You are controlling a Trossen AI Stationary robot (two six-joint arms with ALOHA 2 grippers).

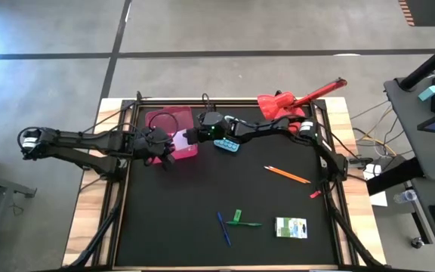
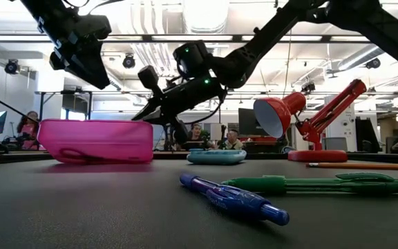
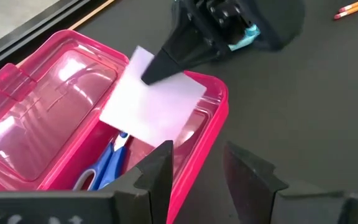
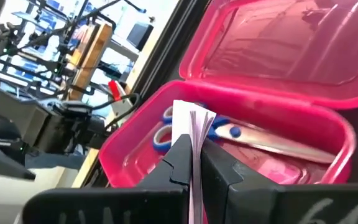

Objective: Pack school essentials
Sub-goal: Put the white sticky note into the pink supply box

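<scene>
The right gripper pinches the note pad over the pink box. Scissors lie inside. The left gripper, fingers apart, hovers beside it.

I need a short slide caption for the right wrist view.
Right tool holds the note pad above the open pink box, scissors inside.

The pink translucent box sits on the black desk with its hinged lid open and laid flat beside it. The red lamp stands well apart from the box, near the same desk edge, its arm tilted. People sit in the room beyond the box.
</scene>
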